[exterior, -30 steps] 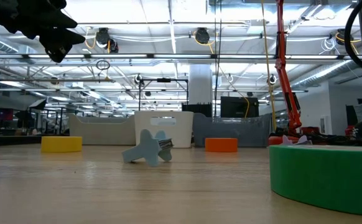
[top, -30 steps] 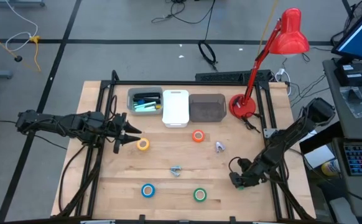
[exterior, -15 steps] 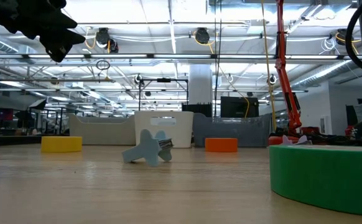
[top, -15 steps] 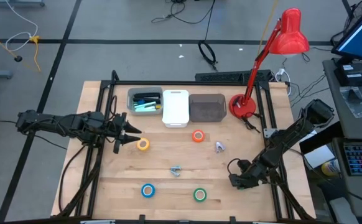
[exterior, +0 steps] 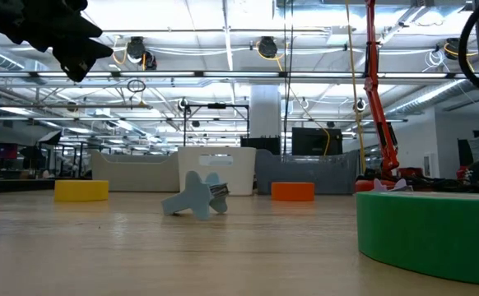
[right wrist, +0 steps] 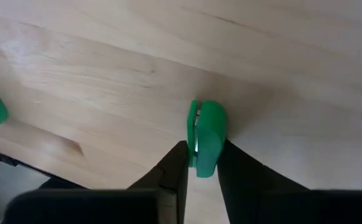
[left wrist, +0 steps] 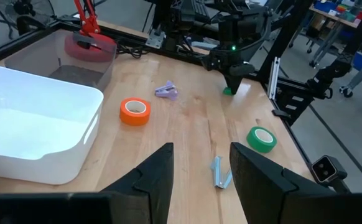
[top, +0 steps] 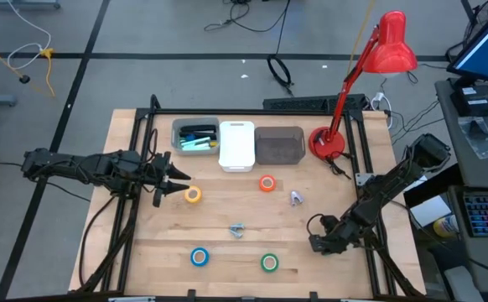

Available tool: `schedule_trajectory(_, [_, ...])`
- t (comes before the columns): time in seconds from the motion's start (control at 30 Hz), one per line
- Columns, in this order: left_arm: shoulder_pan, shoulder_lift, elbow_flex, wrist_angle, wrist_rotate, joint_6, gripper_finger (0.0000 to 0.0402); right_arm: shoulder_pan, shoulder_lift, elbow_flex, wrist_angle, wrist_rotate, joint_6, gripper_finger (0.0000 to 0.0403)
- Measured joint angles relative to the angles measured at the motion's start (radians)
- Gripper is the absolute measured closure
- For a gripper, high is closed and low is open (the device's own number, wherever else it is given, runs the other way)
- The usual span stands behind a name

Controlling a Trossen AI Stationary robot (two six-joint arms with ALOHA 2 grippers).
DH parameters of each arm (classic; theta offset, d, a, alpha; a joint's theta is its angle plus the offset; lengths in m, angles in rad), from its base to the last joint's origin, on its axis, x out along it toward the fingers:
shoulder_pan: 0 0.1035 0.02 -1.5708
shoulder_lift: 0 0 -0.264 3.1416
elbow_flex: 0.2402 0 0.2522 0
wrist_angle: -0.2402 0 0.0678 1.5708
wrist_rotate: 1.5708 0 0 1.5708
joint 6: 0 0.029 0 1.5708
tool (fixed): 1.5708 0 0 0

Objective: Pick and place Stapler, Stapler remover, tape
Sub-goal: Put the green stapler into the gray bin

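right pincer: my right pincer is down at the tabletop near its front right corner, one finger pressed on each side of the green stapler. So gripping it, though it isn't lifted yet.

what I'm holding: small green plastic thing standing on edge on the wood. Pretty sure it's a stapler, but only a narrow sliver of it shows.

how it'll handle: my guess is super light, hard plastic, a bit slick, and springy if squeezed across the jaws. I'd hold the flat sides, low and centred, so it doesn't pop out or twist.

right arm pose: comes in from the right edge, folded low, wrist pointing almost straight down.

left pincer: my left pincer hangs above the tabletop beside the yellow tape, fingers apart, nothing in them. That arm lies stretched out flat from the left side, just waiting.

other stuff: orange tape near the bins, blue tape and green tape along the front, plus two small staple removers mid-table.

stapler: it's the green thing between my right fingers.

risk: a skewed grip could tip it over on the lift.
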Motion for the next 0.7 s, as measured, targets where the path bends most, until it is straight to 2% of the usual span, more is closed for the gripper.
schedule_trajectory(0.23, [0.000, 0.001, 0.000, 0.042, -0.069, -0.008, 0.0243, -0.033, -0.030, 0.000, 0.022, 0.097, -0.041, 0.0334])
schedule_trajectory(0.33, [0.000, 0.001, 0.000, 0.080, -0.093, -0.010, 0.0243, -0.051, -0.064, -0.002, 0.023, 0.190, -0.066, 0.0336])
schedule_trajectory(0.4, [0.000, 0.001, 0.000, 0.115, -0.099, -0.010, 0.0243, -0.067, -0.087, -0.005, 0.022, 0.288, -0.093, 0.0340])
schedule_trajectory(0.53, [0.000, 0.001, 0.000, 0.180, -0.103, -0.010, 0.0243, -0.112, -0.132, -0.004, 0.090, 0.435, -0.177, 0.0343])
schedule_trajectory(0.7, [0.000, 0.002, 0.000, 0.227, -0.104, -0.012, 0.0243, -0.208, -0.157, -0.004, 0.232, 0.510, -0.365, 0.0342])
